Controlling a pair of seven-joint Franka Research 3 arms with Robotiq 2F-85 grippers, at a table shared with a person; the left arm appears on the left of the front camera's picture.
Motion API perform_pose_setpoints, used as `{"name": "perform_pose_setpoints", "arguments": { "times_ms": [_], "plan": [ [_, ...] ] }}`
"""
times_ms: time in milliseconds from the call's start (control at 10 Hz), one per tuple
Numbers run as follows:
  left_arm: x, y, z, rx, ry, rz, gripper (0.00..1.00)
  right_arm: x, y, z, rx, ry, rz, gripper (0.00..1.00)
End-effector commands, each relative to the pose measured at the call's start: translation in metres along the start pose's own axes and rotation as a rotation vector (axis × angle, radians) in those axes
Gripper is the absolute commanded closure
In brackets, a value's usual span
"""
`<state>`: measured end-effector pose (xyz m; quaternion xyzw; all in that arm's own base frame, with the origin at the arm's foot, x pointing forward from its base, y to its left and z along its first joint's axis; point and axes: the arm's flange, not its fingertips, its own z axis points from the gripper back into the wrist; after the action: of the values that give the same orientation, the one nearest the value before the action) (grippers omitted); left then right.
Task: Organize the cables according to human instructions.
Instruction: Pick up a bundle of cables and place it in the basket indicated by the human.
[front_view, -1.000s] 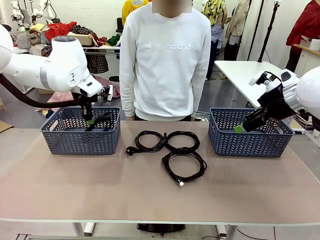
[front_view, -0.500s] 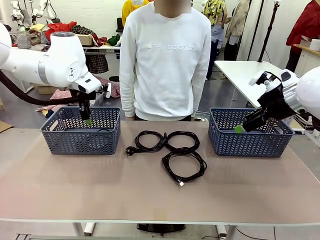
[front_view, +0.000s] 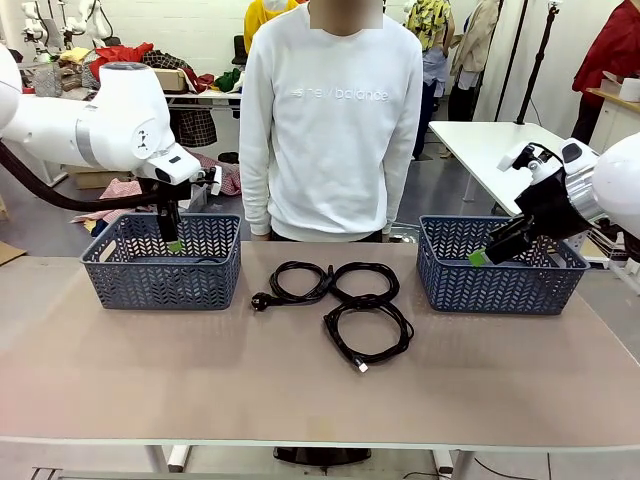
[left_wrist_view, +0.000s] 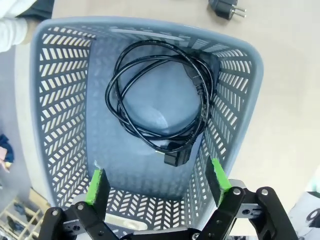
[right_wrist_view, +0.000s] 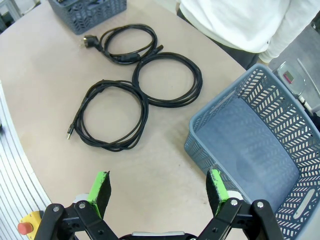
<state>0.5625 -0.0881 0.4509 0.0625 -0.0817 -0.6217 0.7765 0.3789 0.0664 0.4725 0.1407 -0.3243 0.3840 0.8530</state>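
Cable number one (left_wrist_view: 108, 97) lies coiled on the floor of the left basket (front_view: 160, 275), with the left gripper (left_wrist_view: 157, 181) hanging right above it, fingers spread and holding nothing. Mid-table, three more coiled cables (front_view: 367, 298) wait in a close cluster before the person (front_view: 330, 120) in the white sweatshirt. Over by the empty right basket (front_view: 500, 290), the right gripper (right_wrist_view: 159, 186) hovers, fingers spread too. I'd say one drop is done; next, an arm must reach the cluster and pinch one strand of whichever coil the person names.

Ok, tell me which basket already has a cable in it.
The left basket, below the left gripper: a coiled cable lies inside. The right basket is bare inside.
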Motion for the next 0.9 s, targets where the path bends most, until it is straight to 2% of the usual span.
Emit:
{"name": "perform_pose_setpoints", "arguments": {
  "times_ms": [0,200,300,800],
  "plan": [
    [-0.0045,0.0031,0.0035,-0.024,-0.021,-0.014,0.00,-0.0007,-0.0017,-0.0002,0.008,-0.006,-0.002,0.00],
    [-0.0049,0.0018,0.0030,-0.034,-0.007,0.048,0.00,-0.0007,-0.0017,-0.0002,0.008,-0.006,-0.002,0.00],
    [-0.0003,0.0001,-0.0001,-0.002,-0.004,0.004,0.00,-0.0007,-0.0017,-0.0002,0.008,-0.006,-0.002,0.00],
    [0.0012,-0.0011,-0.0008,-0.009,-0.005,0.010,0.00,-0.0007,-0.0017,-0.0002,0.008,-0.006,-0.002,0.00]
  ]
}}
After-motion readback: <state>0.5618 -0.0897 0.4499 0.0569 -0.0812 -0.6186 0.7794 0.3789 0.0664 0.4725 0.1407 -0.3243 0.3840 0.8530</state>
